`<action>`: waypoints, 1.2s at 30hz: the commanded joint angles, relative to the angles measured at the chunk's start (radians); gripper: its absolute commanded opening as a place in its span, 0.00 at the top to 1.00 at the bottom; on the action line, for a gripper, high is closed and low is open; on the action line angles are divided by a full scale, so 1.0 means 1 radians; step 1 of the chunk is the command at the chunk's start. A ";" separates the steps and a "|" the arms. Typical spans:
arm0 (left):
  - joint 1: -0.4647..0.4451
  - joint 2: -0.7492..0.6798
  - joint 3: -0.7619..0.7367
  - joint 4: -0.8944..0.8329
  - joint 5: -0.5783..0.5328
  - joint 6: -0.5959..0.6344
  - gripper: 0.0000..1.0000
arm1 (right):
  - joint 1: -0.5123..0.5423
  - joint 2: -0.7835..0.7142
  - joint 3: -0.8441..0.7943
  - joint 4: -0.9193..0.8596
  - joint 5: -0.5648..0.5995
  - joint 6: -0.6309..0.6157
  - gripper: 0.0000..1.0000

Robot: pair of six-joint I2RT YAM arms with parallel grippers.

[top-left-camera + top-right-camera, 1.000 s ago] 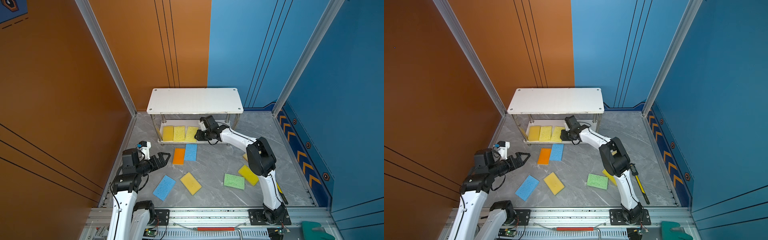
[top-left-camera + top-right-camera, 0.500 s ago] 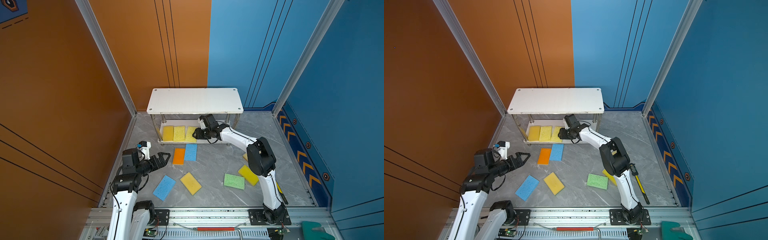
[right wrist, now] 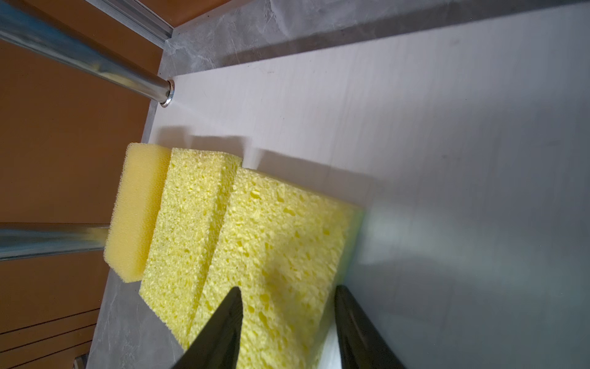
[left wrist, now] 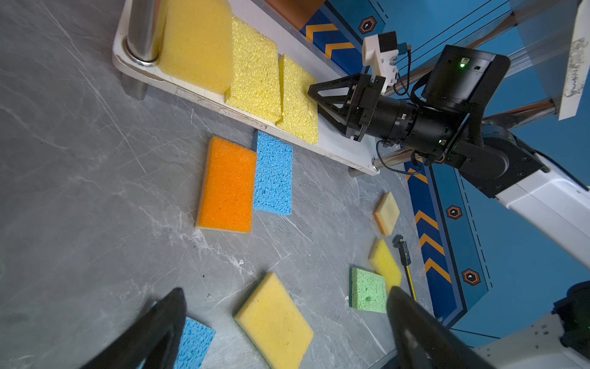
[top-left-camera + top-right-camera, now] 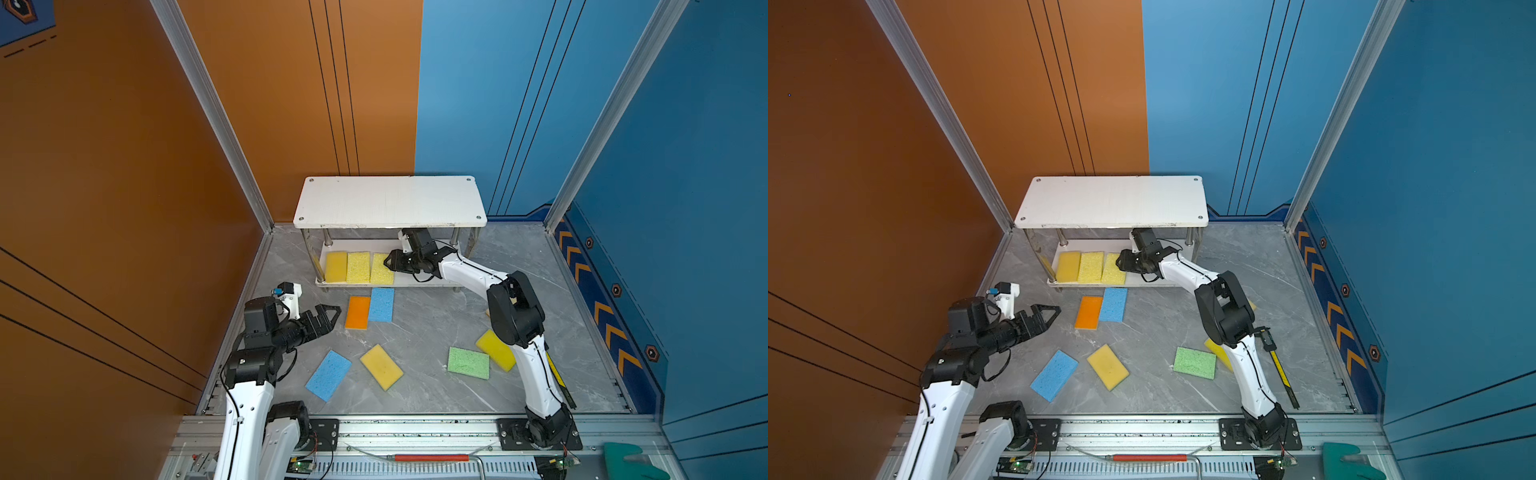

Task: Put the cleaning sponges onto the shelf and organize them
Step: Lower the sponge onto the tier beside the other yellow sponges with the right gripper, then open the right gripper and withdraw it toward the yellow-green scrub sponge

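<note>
**Q:** Where are your right fingers?

**A:** My right fingers reach in under the top board of the shelf, down at its lower board. They stand parted at the near edge of the end sponge. That sponge lies flat on the board and is not clamped. I cannot tell whether a finger brushes it.

**Q:** What is on the shelf?

**A:** Three yellow sponges sit side by side at the left end of the lower board. The end sponge is the right-hand one of the row.

**Q:** And your left fingers?

**A:** My left fingers are spread wide and hold nothing. They hang above the counter and point toward the orange sponge.

**Q:** Which sponges lie on the counter?

**A:** The orange sponge touches a blue sponge, both just in front of the shelf. A second blue sponge and a darker yellow sponge lie nearer my left arm, close but apart. A green sponge lies just beside another yellow sponge by my right arm. The left wrist view also shows a pale tan sponge beyond those two.
</note>
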 commanded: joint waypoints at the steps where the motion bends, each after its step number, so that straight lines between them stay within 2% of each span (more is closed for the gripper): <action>1: 0.010 -0.005 -0.012 0.011 0.017 0.015 0.02 | 0.006 0.019 0.034 0.022 -0.035 0.022 0.51; 9: 0.013 -0.010 -0.013 0.014 0.017 0.014 0.02 | 0.002 0.013 0.032 0.032 -0.038 0.032 0.50; 17: 0.015 -0.008 -0.016 0.017 0.019 0.014 0.02 | -0.015 -0.052 -0.020 0.053 0.026 0.033 0.47; 24: 0.016 -0.011 -0.017 0.019 0.024 0.012 0.02 | -0.016 -0.168 -0.209 0.183 0.058 0.061 0.43; 29: 0.016 -0.018 -0.018 0.022 0.023 0.012 0.02 | -0.012 -0.277 -0.390 0.345 0.018 0.128 0.43; 36: 0.011 -0.017 -0.020 0.022 0.024 0.011 0.02 | 0.015 -0.416 -0.583 0.428 -0.004 0.139 0.42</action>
